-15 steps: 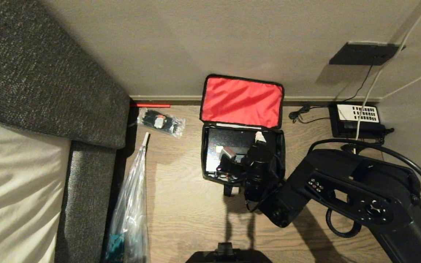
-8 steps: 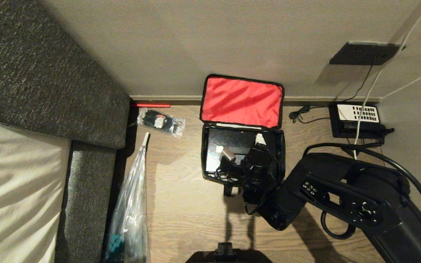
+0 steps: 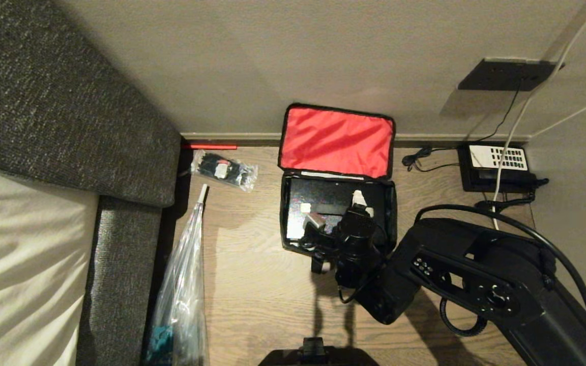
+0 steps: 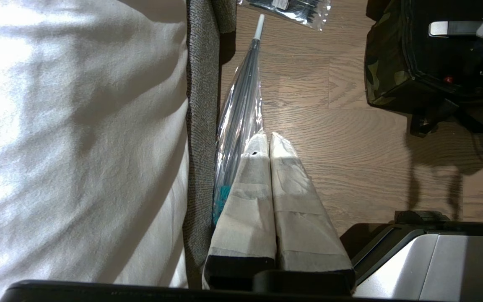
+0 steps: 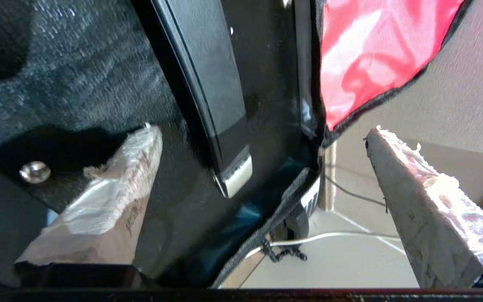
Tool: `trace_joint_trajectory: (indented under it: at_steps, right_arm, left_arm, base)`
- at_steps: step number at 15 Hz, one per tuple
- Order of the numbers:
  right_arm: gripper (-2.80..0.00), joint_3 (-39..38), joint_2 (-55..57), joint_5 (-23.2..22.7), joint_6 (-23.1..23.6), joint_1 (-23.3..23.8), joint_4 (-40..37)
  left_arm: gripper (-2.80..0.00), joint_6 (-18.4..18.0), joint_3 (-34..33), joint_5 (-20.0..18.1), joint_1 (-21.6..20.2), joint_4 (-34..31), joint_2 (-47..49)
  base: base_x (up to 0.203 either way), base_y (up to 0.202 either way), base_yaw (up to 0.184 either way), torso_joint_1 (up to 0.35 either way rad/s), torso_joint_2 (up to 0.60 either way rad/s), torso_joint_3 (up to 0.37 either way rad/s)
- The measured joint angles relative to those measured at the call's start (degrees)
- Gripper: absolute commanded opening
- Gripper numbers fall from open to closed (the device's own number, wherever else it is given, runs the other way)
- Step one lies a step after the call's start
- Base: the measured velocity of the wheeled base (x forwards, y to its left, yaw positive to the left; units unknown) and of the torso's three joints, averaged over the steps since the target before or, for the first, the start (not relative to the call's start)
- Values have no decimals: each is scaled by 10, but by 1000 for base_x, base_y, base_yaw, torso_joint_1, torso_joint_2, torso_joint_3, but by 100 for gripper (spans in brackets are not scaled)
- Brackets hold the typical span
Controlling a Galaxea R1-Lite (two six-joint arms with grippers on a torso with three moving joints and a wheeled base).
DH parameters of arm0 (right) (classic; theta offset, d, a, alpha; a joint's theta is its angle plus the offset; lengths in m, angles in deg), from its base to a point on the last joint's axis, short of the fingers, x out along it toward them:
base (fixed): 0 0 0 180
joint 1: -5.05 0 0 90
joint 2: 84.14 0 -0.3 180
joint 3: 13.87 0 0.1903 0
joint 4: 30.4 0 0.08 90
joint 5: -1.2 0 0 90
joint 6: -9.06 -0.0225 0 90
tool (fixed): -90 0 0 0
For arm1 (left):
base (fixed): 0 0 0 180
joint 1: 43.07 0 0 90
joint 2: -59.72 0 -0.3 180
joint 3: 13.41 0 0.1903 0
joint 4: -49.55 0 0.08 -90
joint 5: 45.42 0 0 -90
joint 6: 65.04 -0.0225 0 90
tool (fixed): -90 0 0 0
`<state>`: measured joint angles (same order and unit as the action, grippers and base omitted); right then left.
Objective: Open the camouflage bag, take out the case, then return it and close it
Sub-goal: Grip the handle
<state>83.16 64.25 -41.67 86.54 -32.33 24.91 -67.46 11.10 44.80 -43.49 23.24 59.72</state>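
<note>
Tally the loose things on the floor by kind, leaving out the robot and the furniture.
Camouflage bag, lid open: 1
Black case inside it: 1
Telephone: 1
Clear umbrella: 1
Plastic packet of dark items: 1
Total: 5

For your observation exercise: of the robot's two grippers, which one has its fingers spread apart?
The right gripper, poised over the open camouflage fabric bag with red lining. The left gripper hangs beside the grey sofa, fingers pressed together.

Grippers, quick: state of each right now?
Left gripper: shut, holding nothing, parked beside the bed.
Right gripper: open, holding nothing, fingers over the open camouflage bag.
</note>
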Motion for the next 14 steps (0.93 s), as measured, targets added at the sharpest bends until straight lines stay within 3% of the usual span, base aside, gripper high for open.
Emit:
trace_joint_trajectory:
  at_steps: [5, 8, 14]
  right_arm:
    - [0, 17, 4, -51, 7, -2, 0]
    - [0, 24, 5, -92, 51, -2, 19]
    - [0, 43, 15, -97, 95, 10, 21]
  left_arm:
    - [-280, 0, 0, 0, 0, 0, 0]
    - [-280, 0, 0, 0, 0, 0, 0]
    - [-280, 0, 0, 0, 0, 0, 0]
  base:
    - [0, 0, 0, 0, 0, 0]
    - [0, 0, 0, 0, 0, 0]
    - [0, 0, 0, 0, 0, 0]
